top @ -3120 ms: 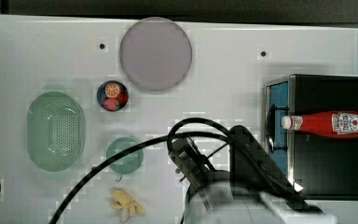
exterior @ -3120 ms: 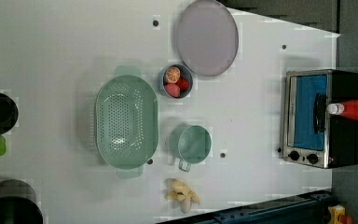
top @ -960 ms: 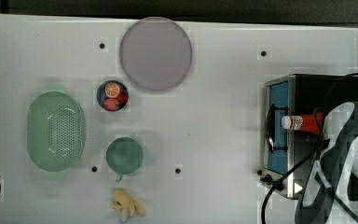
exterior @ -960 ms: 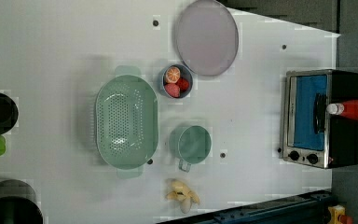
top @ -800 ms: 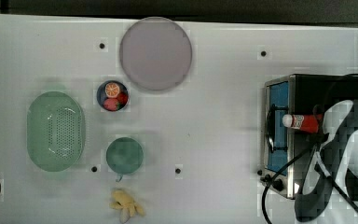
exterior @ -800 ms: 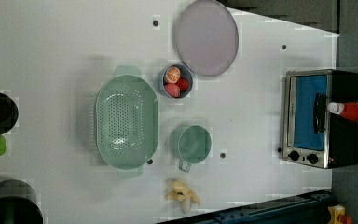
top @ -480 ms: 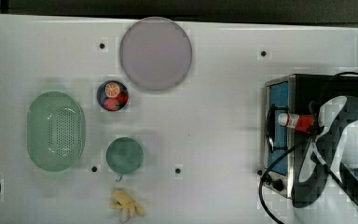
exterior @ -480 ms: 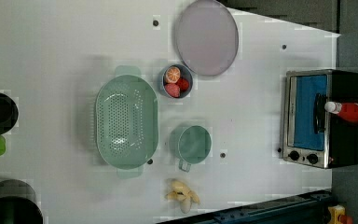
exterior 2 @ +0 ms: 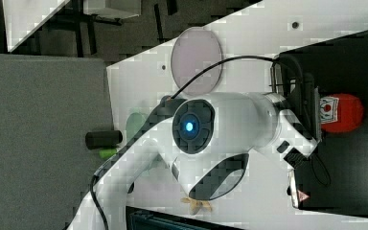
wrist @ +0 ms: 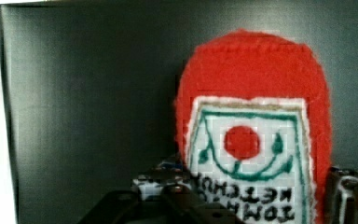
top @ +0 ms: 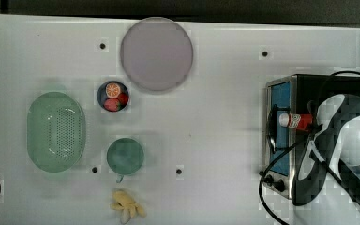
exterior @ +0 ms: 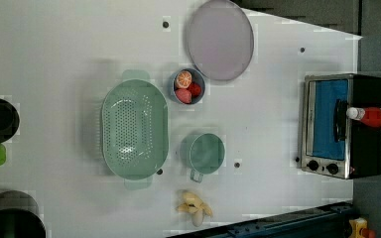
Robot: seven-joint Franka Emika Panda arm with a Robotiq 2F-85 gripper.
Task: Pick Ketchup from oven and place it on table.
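The ketchup bottle lies on its side on top of the black toaster oven, at the right of the top view, its long axis running left to right with the white cap toward the oven's blue glass front and its base under the white Panda arm. In the wrist view the bottle stands directly ahead of the gripper, its red body and white-and-green label sitting between 2 dark fingers (1 on each side of the label's lower edge). Whether the fingers already press the bottle cannot be told; they stand partly apart, straddling it. In the right view the bottle's red base shows at right of centre, just beyond the wrist. The move to come, as a judgement, turns on the jaws crossing the bottle's long axis squarely before any lift toward the white table. Hidden: the arm covers most of the bottle's length in the top view, and the left view cuts the gripper off at the right edge.
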